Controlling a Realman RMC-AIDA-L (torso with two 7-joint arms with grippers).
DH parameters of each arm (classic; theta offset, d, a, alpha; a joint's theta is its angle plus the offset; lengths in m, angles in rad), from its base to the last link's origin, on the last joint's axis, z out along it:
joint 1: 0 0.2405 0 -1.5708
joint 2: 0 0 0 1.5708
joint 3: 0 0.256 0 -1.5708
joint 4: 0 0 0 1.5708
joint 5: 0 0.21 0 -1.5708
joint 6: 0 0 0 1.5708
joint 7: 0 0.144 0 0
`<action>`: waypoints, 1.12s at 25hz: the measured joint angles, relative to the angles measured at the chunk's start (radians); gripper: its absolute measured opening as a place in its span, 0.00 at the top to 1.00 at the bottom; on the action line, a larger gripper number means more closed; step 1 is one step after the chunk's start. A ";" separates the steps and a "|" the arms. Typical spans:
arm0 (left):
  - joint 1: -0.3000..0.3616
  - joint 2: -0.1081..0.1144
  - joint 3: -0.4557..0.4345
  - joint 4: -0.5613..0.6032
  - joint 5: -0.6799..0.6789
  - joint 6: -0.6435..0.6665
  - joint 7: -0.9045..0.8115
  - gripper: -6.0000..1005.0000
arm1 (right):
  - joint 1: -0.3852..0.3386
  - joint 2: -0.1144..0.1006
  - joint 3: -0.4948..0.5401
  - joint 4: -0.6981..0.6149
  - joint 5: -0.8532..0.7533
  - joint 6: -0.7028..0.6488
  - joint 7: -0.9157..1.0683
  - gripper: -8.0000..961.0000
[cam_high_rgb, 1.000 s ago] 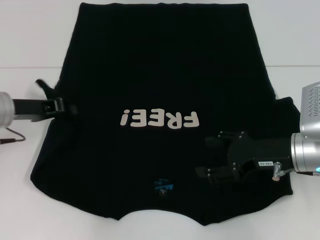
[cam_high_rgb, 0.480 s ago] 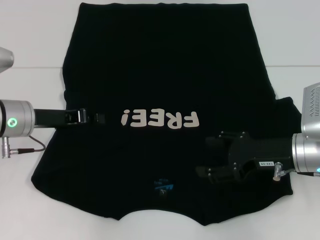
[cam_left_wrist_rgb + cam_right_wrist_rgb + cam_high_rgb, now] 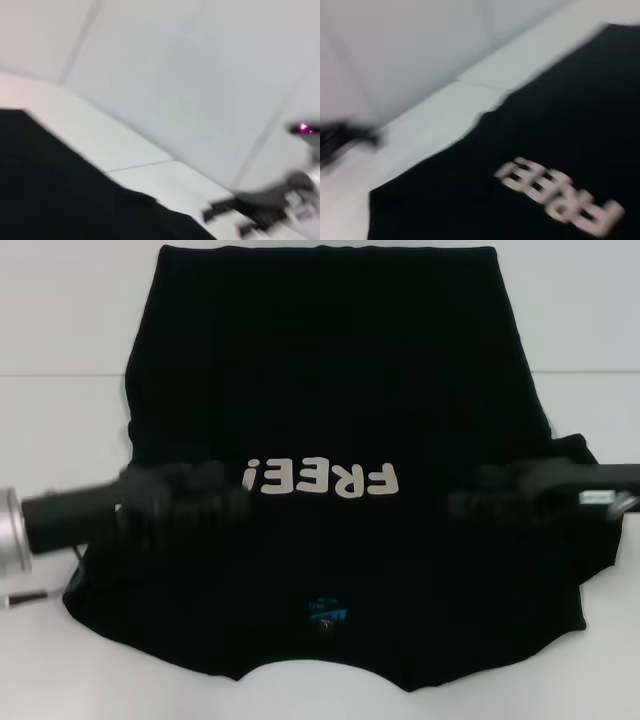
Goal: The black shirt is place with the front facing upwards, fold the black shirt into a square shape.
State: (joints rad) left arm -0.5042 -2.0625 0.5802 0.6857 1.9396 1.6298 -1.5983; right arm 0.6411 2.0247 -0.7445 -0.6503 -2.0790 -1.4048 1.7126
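Seemingly over black shirt (image 3: 330, 390), left hand (image 3: 205, 498), right hand (image 3: 480, 495), both blurred

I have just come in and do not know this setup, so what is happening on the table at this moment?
A two-armed robot is working on a black shirt spread flat on a white table, with the cream FREE! lettering facing up. The left gripper is over the shirt on the robot's left of the lettering, and the right gripper over its right side. Both are blurred, so their fingers cannot be judged. The left sleeve is already folded in.
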 joint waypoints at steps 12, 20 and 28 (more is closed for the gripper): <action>0.101 -0.048 0.011 -0.011 0.021 0.089 0.379 0.11 | 0.054 -0.232 0.006 -0.050 -0.324 -0.086 0.881 0.03; 0.099 -0.042 0.013 -0.019 0.034 0.066 0.375 0.06 | 0.078 -0.227 0.020 -0.014 -0.523 0.040 0.947 0.04; 0.087 -0.043 0.014 -0.039 0.053 0.063 0.373 0.06 | 0.136 -0.188 0.010 0.058 -0.580 0.156 0.944 0.05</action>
State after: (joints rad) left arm -0.4174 -2.1057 0.5938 0.6462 1.9924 1.6931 -1.2254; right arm 0.7776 1.8368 -0.7341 -0.5920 -2.6585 -1.2491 2.6562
